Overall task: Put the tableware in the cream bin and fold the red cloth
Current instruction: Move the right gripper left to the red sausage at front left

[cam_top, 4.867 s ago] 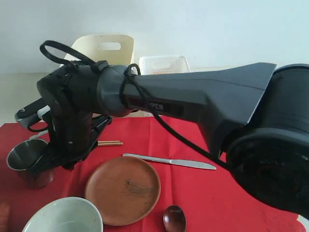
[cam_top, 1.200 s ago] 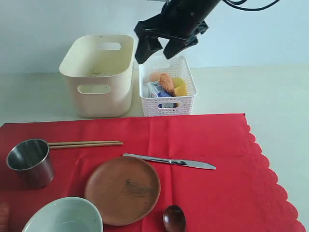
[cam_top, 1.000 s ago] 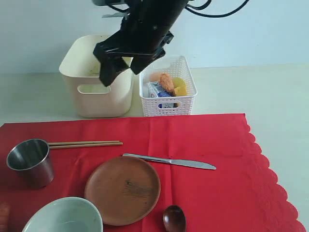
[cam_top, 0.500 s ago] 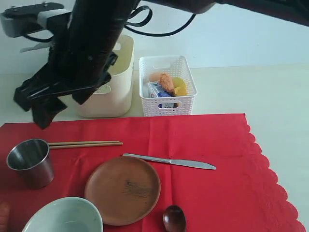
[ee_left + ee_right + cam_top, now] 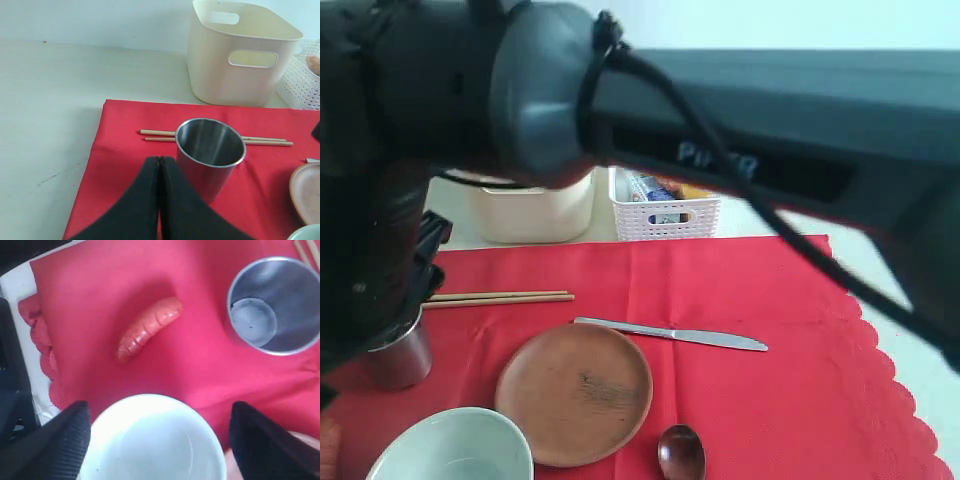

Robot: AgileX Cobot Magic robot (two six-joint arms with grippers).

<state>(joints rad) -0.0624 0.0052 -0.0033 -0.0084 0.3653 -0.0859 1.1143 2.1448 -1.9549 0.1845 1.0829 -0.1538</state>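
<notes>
On the red cloth [image 5: 760, 290] lie the wooden chopsticks [image 5: 500, 297], silver knife [image 5: 670, 334], brown plate [image 5: 574, 393], pale green bowl [image 5: 450, 447] and dark spoon [image 5: 681, 453]. The steel cup [image 5: 210, 150] stands next to the chopsticks [image 5: 160, 133], mostly hidden by my right arm in the exterior view. My right gripper [image 5: 157, 440] is open above the bowl [image 5: 150, 440], one finger [image 5: 55, 445] on each side of it in that view. My left gripper [image 5: 159, 159] is shut and empty, well above the table, short of the cup. The cream bin [image 5: 240, 55] stands behind the cloth.
My right arm [image 5: 720, 130] crosses the whole top and left of the exterior view, covering most of the cream bin [image 5: 530, 215]. A white lattice basket [image 5: 665, 212] of foods sits beside it. A sausage [image 5: 148, 327] lies on the cloth near the cup [image 5: 272, 305].
My right arm has swung from above the white basket over to the left front, and now fills the exterior view above the cup and bowl. The tableware has not moved.
</notes>
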